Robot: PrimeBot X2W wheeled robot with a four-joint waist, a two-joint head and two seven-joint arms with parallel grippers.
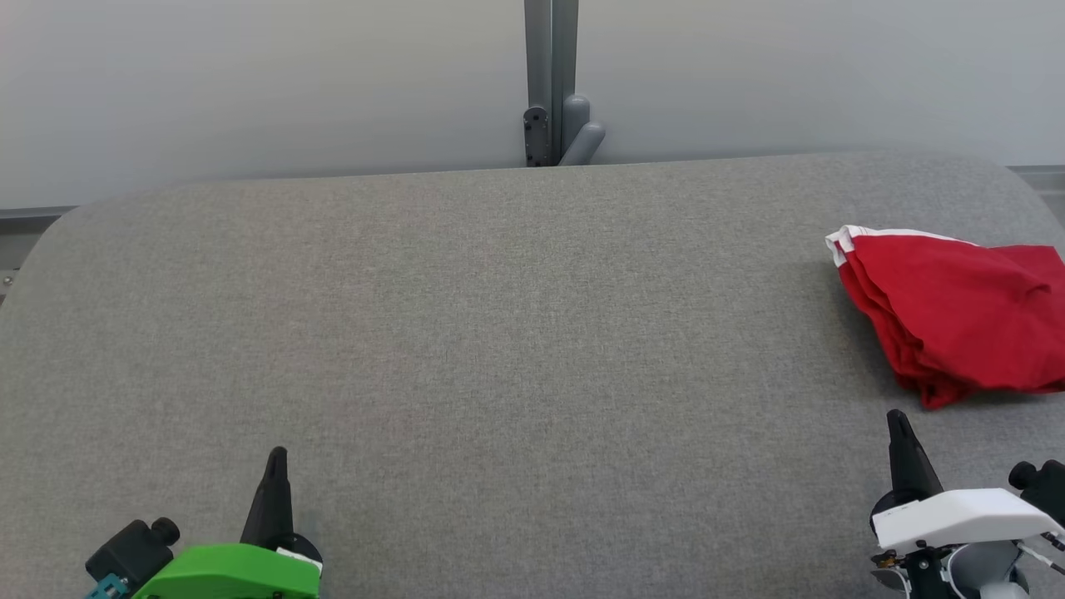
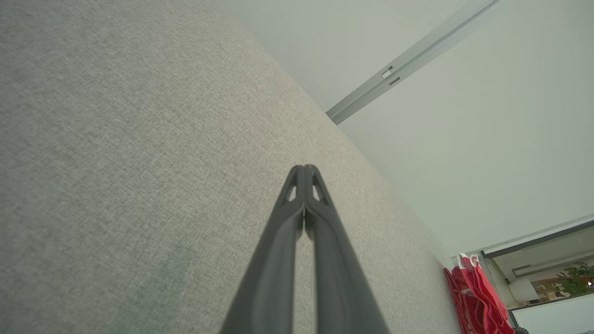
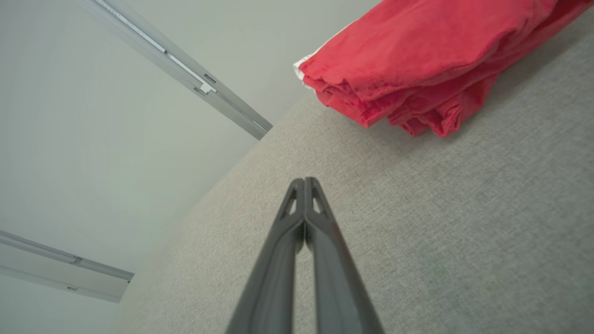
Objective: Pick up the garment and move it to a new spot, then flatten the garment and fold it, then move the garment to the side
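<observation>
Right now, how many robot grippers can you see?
2. The left gripper sits at the near left of the table, shut; the right gripper at the near right, shut, near the red garment.

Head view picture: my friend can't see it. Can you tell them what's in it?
A red garment with a white edge lies folded on the right side of a grey fabric surface. The left gripper rests at the lower left and the right gripper at the lower right, both shut, empty and not touching the garment.
</observation>
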